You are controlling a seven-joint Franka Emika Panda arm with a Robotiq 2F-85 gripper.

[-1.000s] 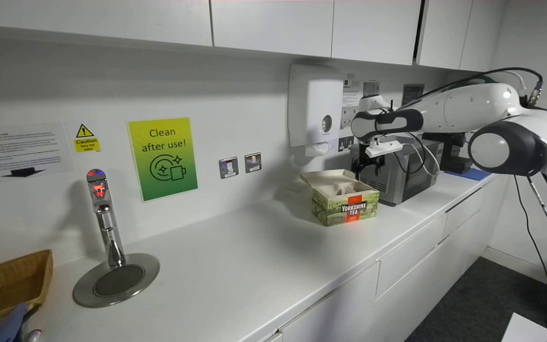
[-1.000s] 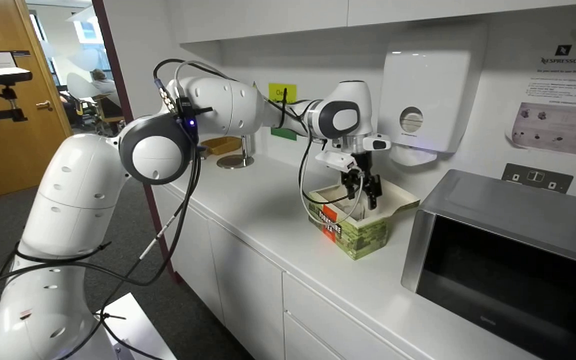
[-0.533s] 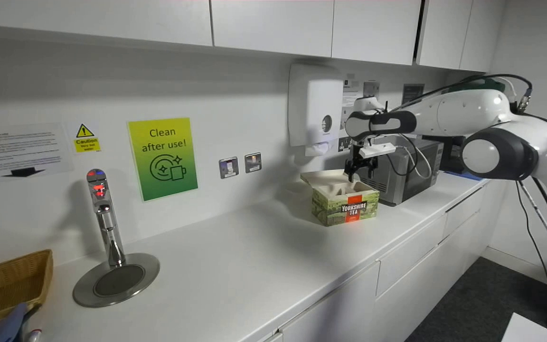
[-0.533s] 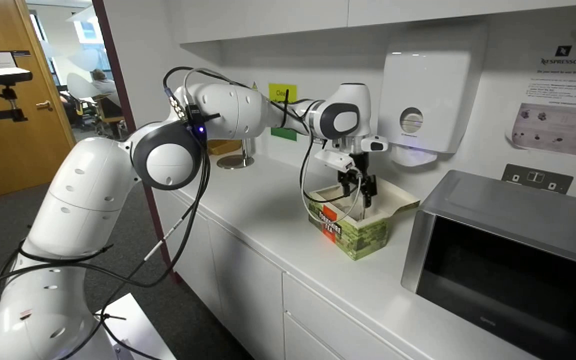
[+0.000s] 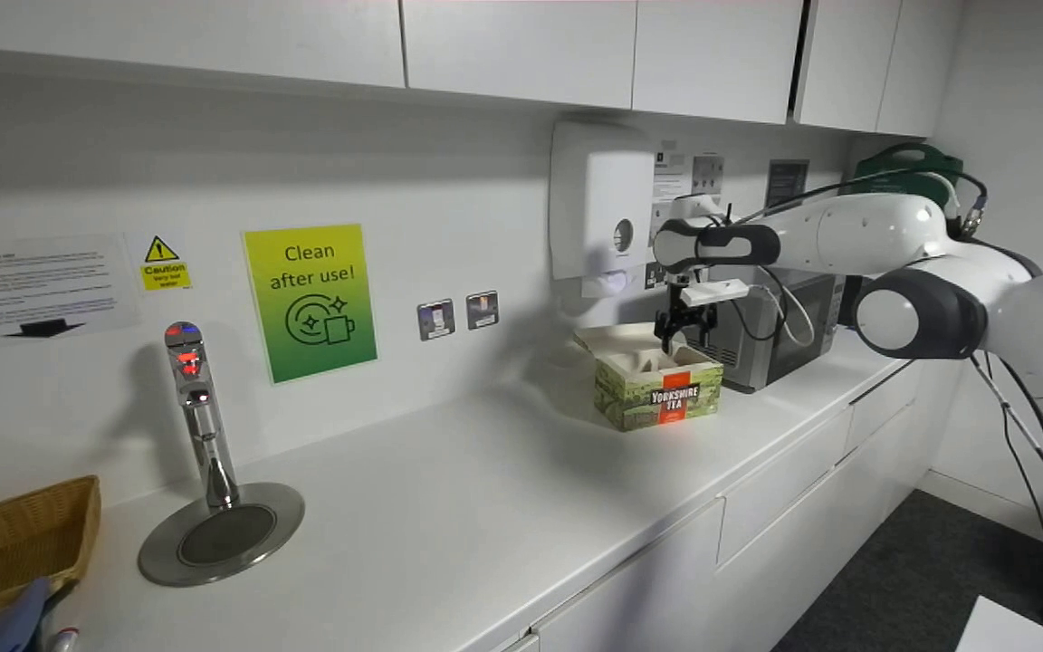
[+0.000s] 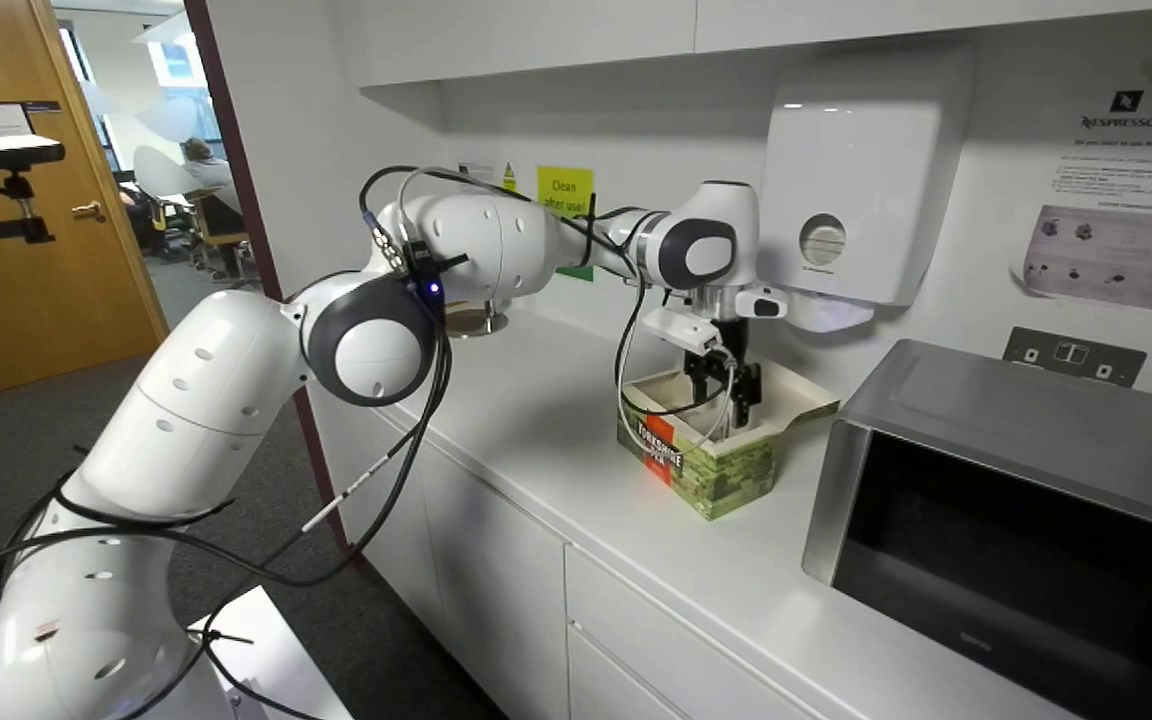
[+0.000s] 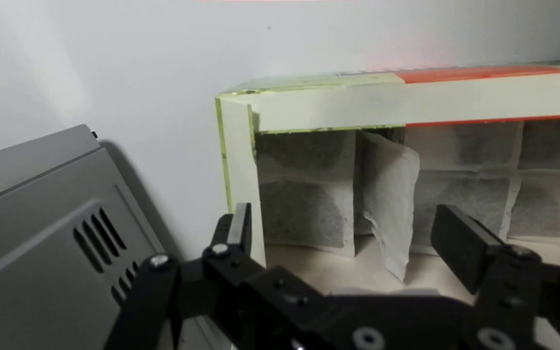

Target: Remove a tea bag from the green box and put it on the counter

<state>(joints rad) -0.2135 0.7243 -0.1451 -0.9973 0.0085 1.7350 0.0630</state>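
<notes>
The green box (image 5: pixel 617 403) stands on the white counter (image 5: pixel 449 471) with its lid folded back; it also shows in an exterior view (image 6: pixel 721 480) and the wrist view (image 7: pixel 328 107). Inside, a pale tea bag (image 7: pixel 392 194) stands on edge, turned towards the camera. Flatter tea bags (image 7: pixel 304 209) lie on both sides of it. My gripper (image 7: pixel 343 210) is open and empty, pointing down, with the standing bag between its fingers, apart from both. In both exterior views the gripper (image 5: pixel 687 337) (image 6: pixel 722 408) is at the box opening; how deep the fingertips reach is unclear.
A grey microwave (image 6: pixel 1016 480) stands close beside the box; its vented side (image 7: pixel 66 233) is near my left finger in the wrist view. A paper towel dispenser (image 6: pixel 866 180) hangs behind the box. A tap with a steel drain plate (image 5: pixel 282 521) and a wicker basket (image 5: pixel 23 534) stand further along.
The arm's elbow has come down. In an exterior view my gripper has shifted slightly left and lower over the box. The box has not moved.
</notes>
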